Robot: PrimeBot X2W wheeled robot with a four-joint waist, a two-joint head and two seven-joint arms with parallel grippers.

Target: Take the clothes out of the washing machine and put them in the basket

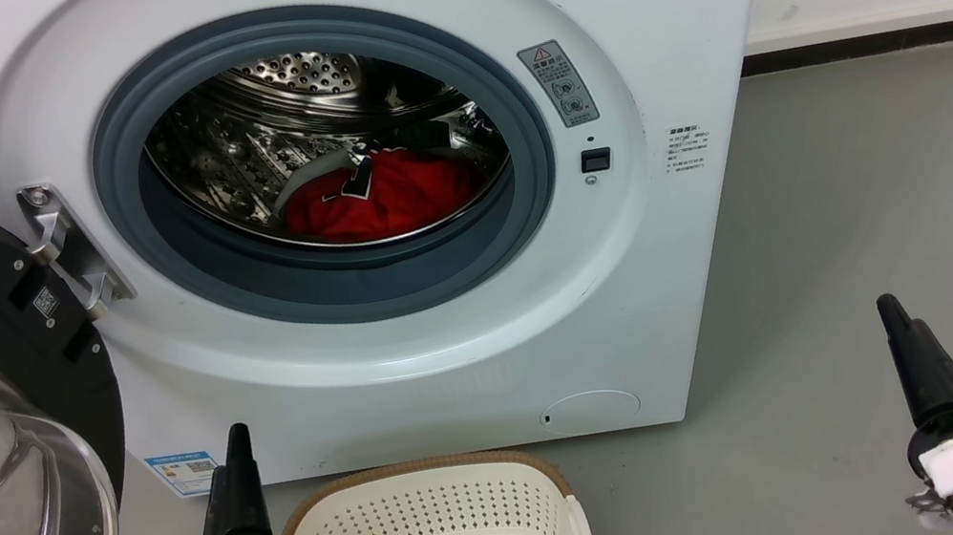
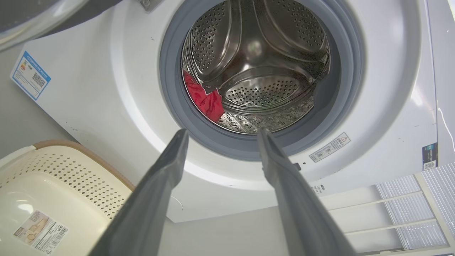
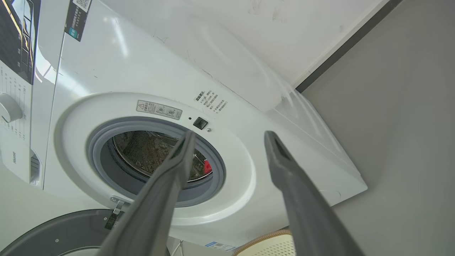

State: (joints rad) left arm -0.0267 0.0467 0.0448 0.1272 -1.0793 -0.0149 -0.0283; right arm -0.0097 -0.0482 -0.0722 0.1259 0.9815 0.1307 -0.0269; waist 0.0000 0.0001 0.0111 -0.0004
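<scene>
Zero clothes (image 1: 388, 200) in the basket (image 1: 426, 518) so far; the red pile sits low inside the washing machine (image 1: 411, 341). Left gripper (image 2: 222, 131) and right gripper (image 3: 230, 133) are both spread wide, holding nothing, out in front of it. Basically the whole job's left, I'd say.

Grey sticker (image 1: 558, 83) on washing machine (image 1: 688, 29): warning triangle, print illegible.
Label (image 2: 41, 232) on basket (image 2: 71, 170): barcode, print illegible.
</scene>
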